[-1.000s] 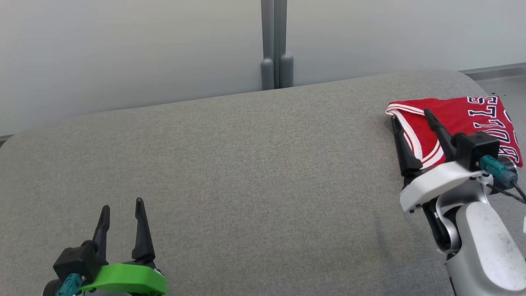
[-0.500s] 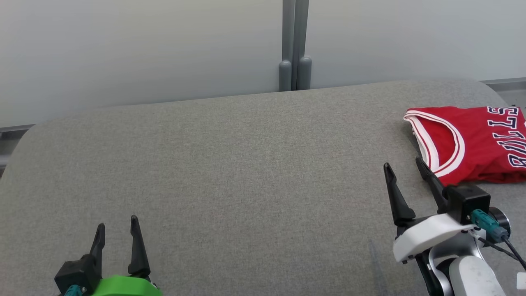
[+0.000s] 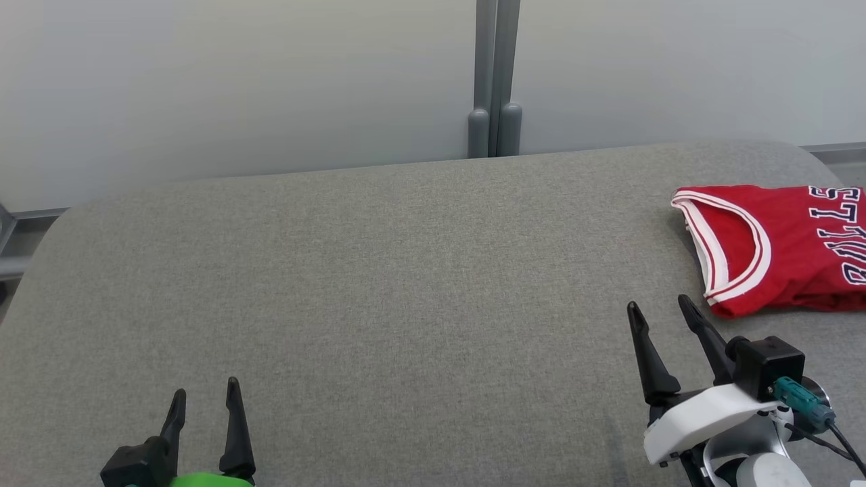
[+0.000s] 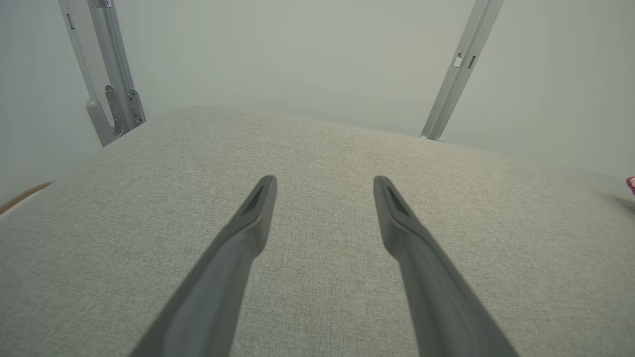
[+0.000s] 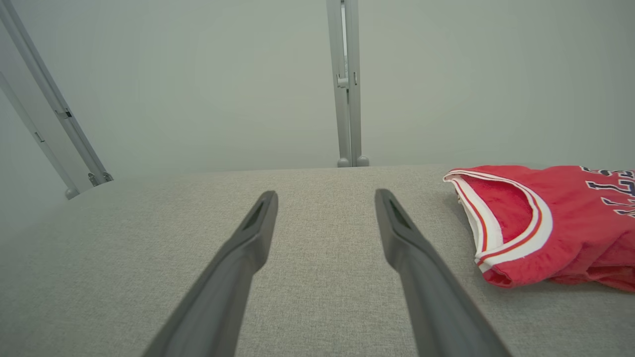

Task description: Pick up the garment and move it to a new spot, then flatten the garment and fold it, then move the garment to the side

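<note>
The garment (image 3: 785, 247) is a red jersey with white trim and dark lettering, folded and lying at the right edge of the grey table (image 3: 379, 291). It also appears at the right of the right wrist view as the garment (image 5: 550, 223). My right gripper (image 3: 659, 308) stands open just left of and nearer than the jersey, apart from it and empty; its own view shows the right gripper (image 5: 325, 196) with bare cloth between the fingers. My left gripper (image 3: 204, 389) is open and empty at the lower left, seen again as the left gripper (image 4: 323, 181) over bare table.
A pale wall with a grey vertical post (image 3: 494, 74) stands behind the table's far edge. The table's rounded corners fall away at the far left (image 3: 47, 230) and far right (image 3: 805, 152). Floor shows past the right corner.
My right gripper has drawn back off the garment toward me, leaving it lying on the table. The head camera has shifted, so the whole scene sits lower and further right.
</note>
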